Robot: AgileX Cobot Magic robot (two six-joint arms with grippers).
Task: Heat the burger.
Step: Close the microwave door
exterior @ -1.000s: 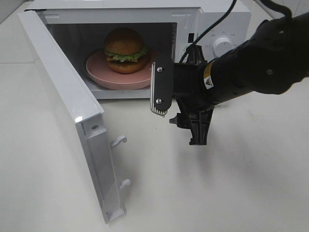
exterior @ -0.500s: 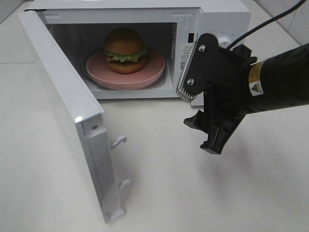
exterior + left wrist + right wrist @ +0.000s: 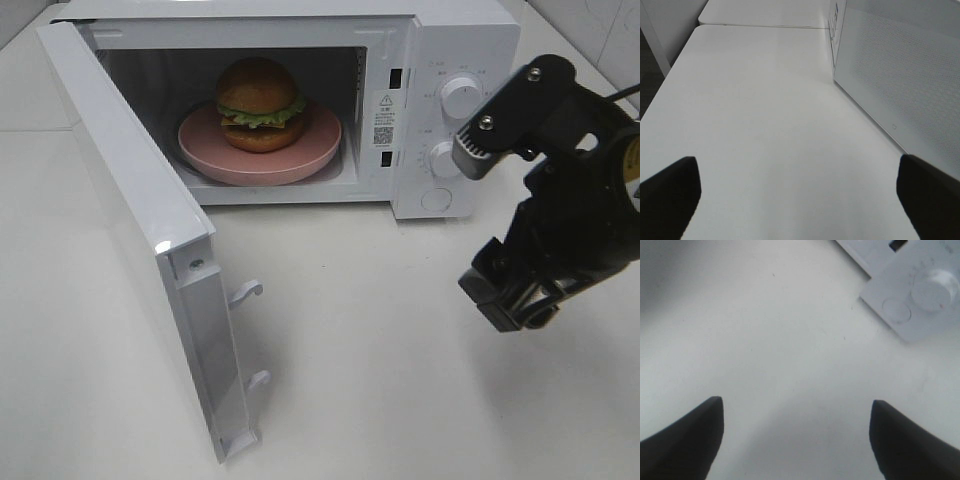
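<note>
Right pincer [image 3: 797,437] agape; burger [image 3: 259,104]: glossy bun, green lettuce frill

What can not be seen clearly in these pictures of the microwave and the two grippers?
- Left gripper: absent from the exterior high view; the left wrist view's edge cuts off all but two fingertips.
- Dials: markings too small in exterior high, blurred in right wrist.
- Burger: far side hidden by the burger itself, exterior high.
- Warning label: text too small, exterior high.
</note>
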